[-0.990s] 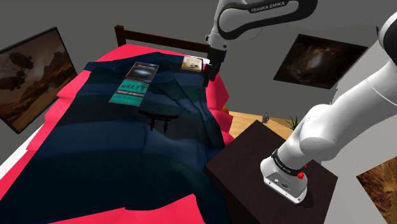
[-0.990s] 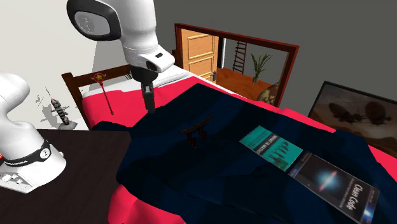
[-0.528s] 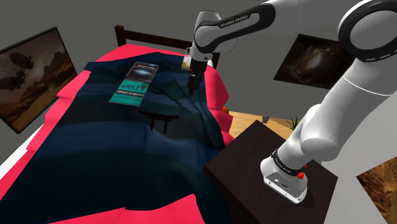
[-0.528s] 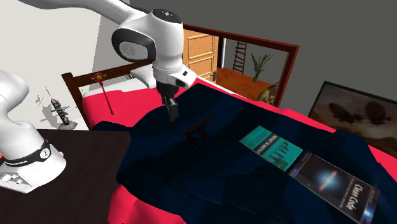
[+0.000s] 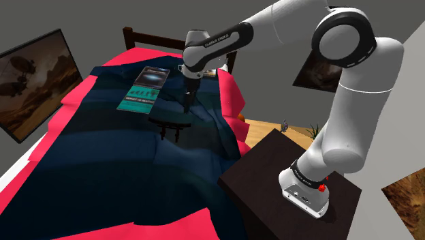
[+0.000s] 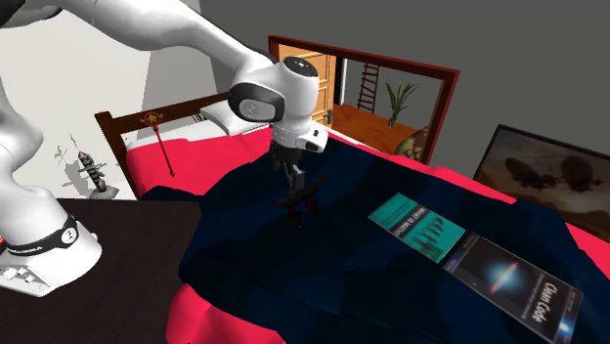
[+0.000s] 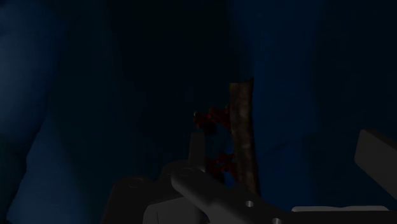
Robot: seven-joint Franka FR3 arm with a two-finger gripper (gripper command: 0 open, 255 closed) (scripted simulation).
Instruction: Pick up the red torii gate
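Observation:
The torii gate [image 5: 170,124] is small and dark, standing on the rumpled dark blue blanket [image 5: 122,157] in the middle of the bed. It stands just below the hand in the second exterior view [image 6: 301,203]. My black gripper [image 5: 185,106] hangs right above the gate's top beam, fingers pointing down [image 6: 296,182]. In the wrist view the gate [image 7: 240,127] shows a brownish beam with red parts, lying between the fingers and close to one fingertip [image 7: 196,147]. The gripper [image 7: 283,159] is open and holds nothing.
A teal book [image 5: 138,97] and a dark book [image 5: 152,76] lie on the blanket beyond the gate. The red bedspread [image 5: 235,102] shows at the bed's edges, with a wooden headboard [image 5: 170,42] behind. My dark stand [image 5: 265,170] sits beside the bed.
The arm has swung from the bed's edge near the headboard toward the bed's middle and come down, so the gripper now hangs over the gate. The gate has not moved.

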